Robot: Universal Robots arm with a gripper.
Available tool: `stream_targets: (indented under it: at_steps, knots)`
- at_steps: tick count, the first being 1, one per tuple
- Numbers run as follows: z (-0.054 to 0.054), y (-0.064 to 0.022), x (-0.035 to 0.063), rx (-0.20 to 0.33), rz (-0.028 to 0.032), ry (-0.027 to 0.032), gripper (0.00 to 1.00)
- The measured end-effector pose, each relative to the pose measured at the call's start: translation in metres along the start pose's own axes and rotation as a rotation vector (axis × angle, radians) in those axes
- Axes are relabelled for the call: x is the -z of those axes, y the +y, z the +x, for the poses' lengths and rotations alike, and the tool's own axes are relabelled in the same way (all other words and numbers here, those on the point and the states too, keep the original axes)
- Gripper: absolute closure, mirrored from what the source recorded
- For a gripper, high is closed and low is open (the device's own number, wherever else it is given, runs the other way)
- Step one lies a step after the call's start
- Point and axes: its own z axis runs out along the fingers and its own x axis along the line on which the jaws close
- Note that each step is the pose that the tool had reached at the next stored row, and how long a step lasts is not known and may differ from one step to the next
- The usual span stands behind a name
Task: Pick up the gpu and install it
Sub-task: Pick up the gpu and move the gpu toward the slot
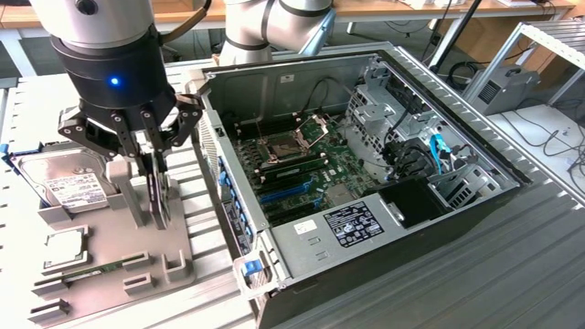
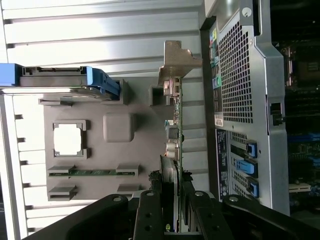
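Grey parts tray (image 1: 174, 257) (image 2: 100, 150) on a ribbed metal bench (image 1: 512, 274) (image 2: 100, 40), beside an open computer case (image 1: 402, 226) (image 2: 240, 90) at the exterior view's right. Item held: gpu (image 1: 161, 190) (image 2: 176, 135) — thin card standing on edge at the tray's side nearest the case, green circuit edge and pale metal end bracket seen in the wrist view. Gripper (image 1: 151, 160) (image 2: 175, 182): directly above the card, fingers about half closed, one on each face, clamped on the gpu; whether the card has left its holder cannot be told. Other tray contents: silver labelled hard drive (image 1: 73, 185) (image 2: 55, 82) in a blue-edged carrier, square processor (image 1: 62, 243) (image 2: 67, 139), narrow green memory stick (image 1: 92, 269) (image 2: 92, 172) — all apart from the gripper. Case interior: motherboard (image 1: 320, 171) with blue expansion slots (image 1: 283, 193), side panel off
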Motion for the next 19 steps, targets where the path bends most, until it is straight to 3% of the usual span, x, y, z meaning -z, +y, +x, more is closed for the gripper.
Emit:
stream_targets:
  at_steps: [14, 19]
  knots:
    - [0.000, 0.0002, 0.0090, 0.000, 0.0000, 0.0000, 0.74]
    - [0.000, 0.0005, 0.0180, 0.000, 0.0000, 0.0000, 0.74]
